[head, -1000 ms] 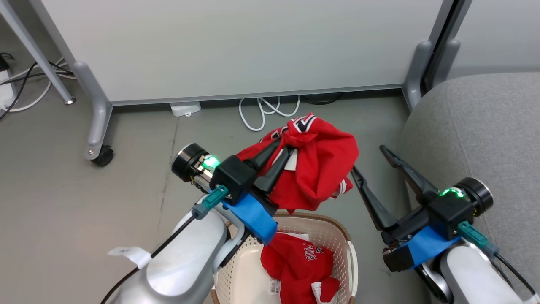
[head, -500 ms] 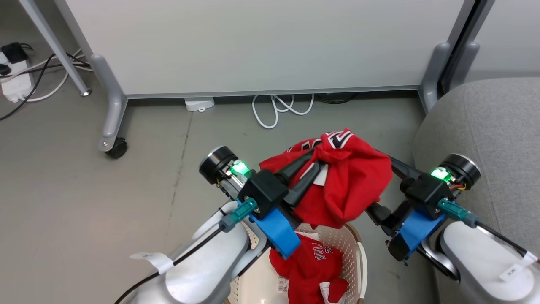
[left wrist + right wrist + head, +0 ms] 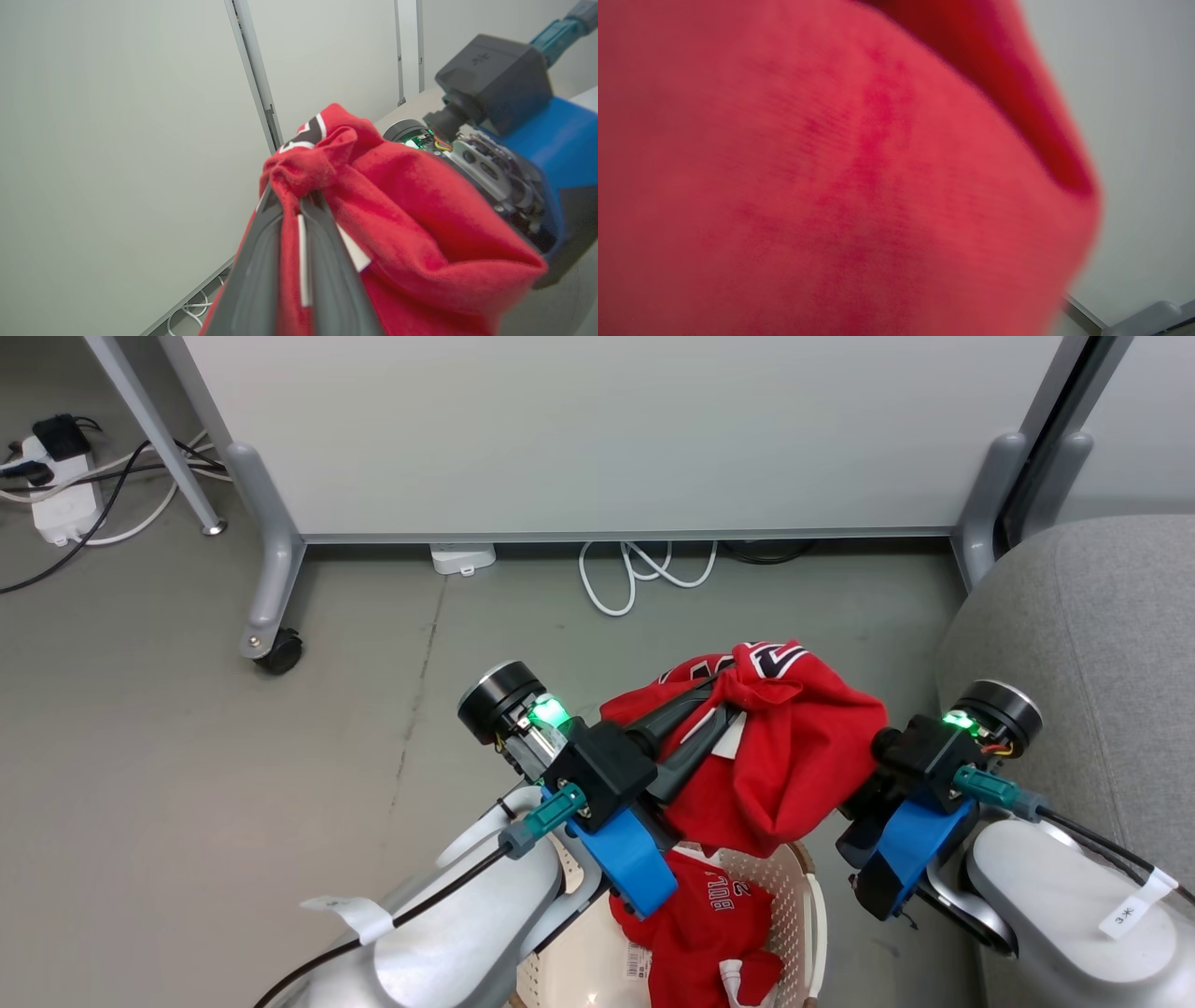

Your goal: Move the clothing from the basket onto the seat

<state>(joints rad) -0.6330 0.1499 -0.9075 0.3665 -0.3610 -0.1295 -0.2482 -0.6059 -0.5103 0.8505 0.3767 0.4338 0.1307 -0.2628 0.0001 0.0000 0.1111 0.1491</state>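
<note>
The left fingers are clenched on a bunched fold of one red jersey, which hangs lifted above the far end of the basket. The left wrist view shows the cloth pinched between them near the tips. The right fingers are hidden behind that jersey's right side, so whether they grip it cannot be told; the right wrist block sits just beside the cloth. A second jersey lies in the basket, which stands on the grey floor. The grey seat is to the right. On the far side are a white panel on a castor foot and a looped white cable.
</note>
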